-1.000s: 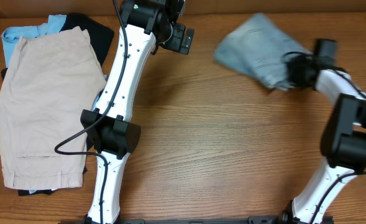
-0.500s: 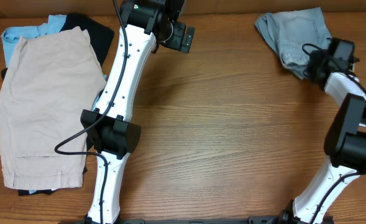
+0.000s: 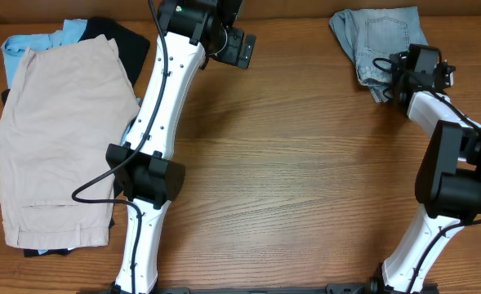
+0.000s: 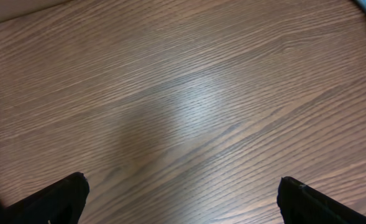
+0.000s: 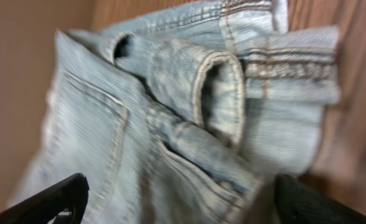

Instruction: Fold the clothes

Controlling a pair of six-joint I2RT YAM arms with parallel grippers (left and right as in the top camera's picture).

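My right pincer [image 5: 179,202] is spread wide, one tip on each side of the denim shorts [image 3: 380,37], and I believe it pinches nothing. I cannot tell if it touches the cloth. The shorts lie as a folded packet at the far right corner of the table [image 3: 305,180], with a belt loop and a seam turned up. My left pincer [image 4: 179,196] is spread too, over bare wood. I judge the fold rough and not finished: the layers need smoothing and squaring.
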